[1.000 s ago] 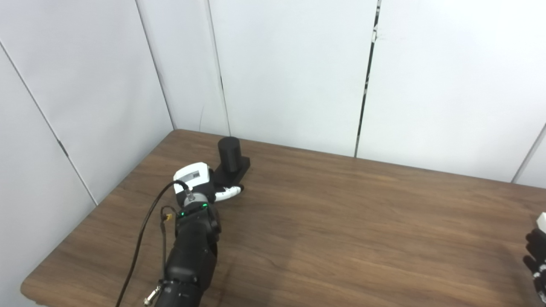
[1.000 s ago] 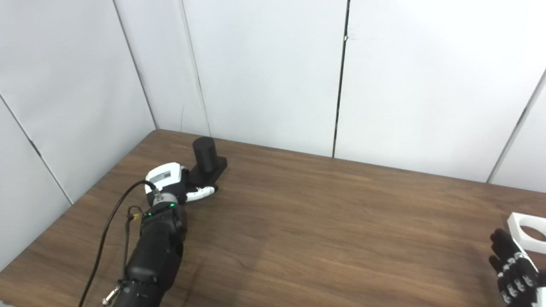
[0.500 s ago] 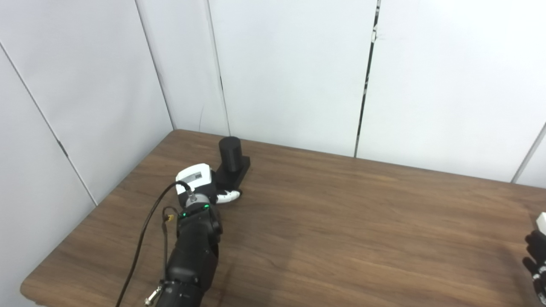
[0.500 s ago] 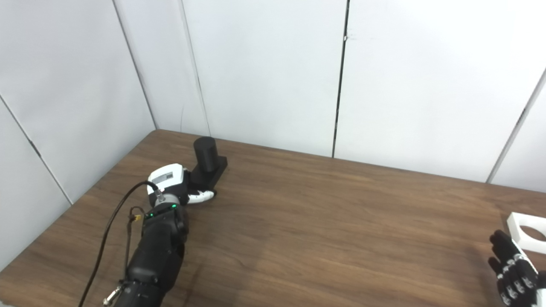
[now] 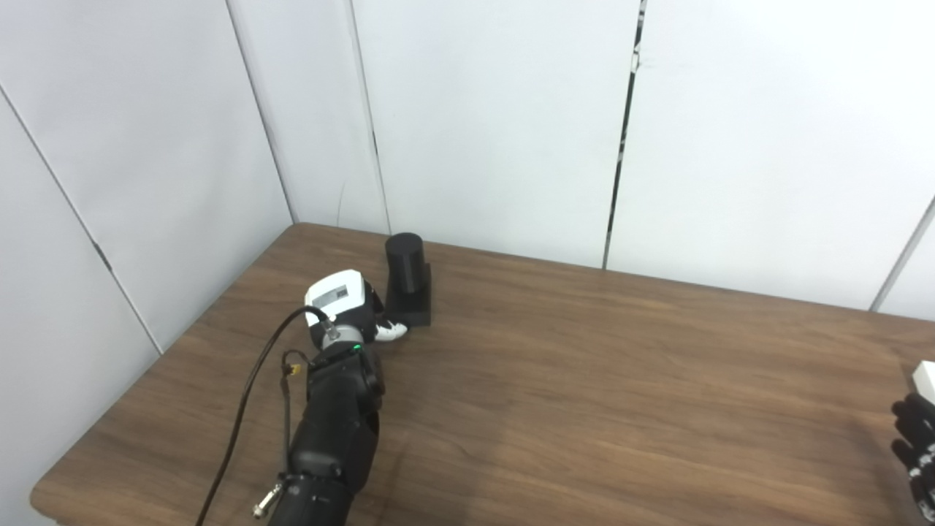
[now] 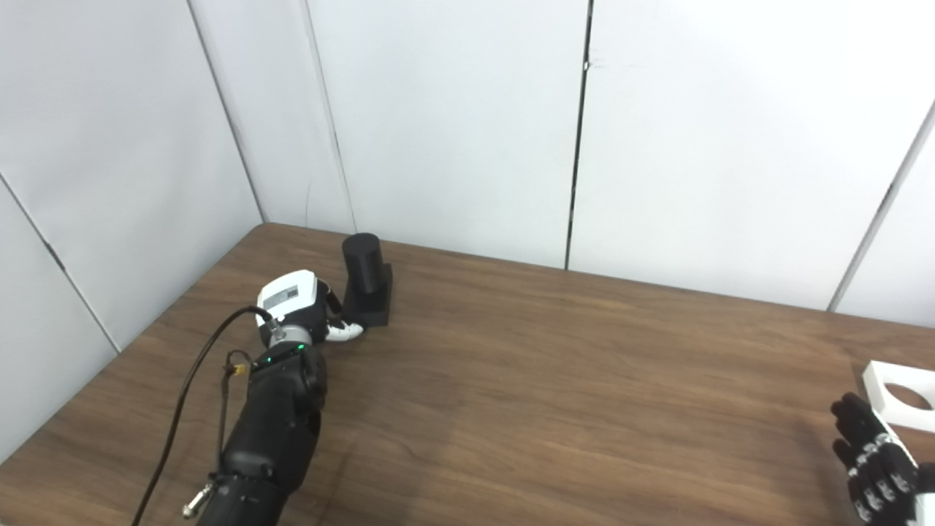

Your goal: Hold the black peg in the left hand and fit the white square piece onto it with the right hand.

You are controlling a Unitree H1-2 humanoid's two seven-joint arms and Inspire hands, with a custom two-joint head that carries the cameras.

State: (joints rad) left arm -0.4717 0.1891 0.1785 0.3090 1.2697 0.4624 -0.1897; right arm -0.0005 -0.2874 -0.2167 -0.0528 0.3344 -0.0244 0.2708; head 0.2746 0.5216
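Observation:
The black peg (image 5: 405, 264), a short cylinder on a square black base, stands upright on the table near the far left corner. My left hand (image 5: 345, 307) lies against the base's left side. Its white-tipped thumb (image 5: 392, 332) touches the near corner, and its other fingers are hidden behind the white back of the hand. The white square piece (image 6: 900, 393) with a round hole lies flat at the right edge. Just in front of it is my right hand (image 6: 873, 467), open with fingers spread and holding nothing.
The brown wooden table (image 5: 584, 409) is closed in by white wall panels (image 5: 497, 131) at the back and on the left. A black cable (image 5: 245, 409) loops along my left forearm. Wide bare tabletop separates the two hands.
The peg's base has turned so that its sides now run squarer to the table. My left hand has shifted slightly right and its thumb has drawn in toward the base. The right hand has hardly moved.

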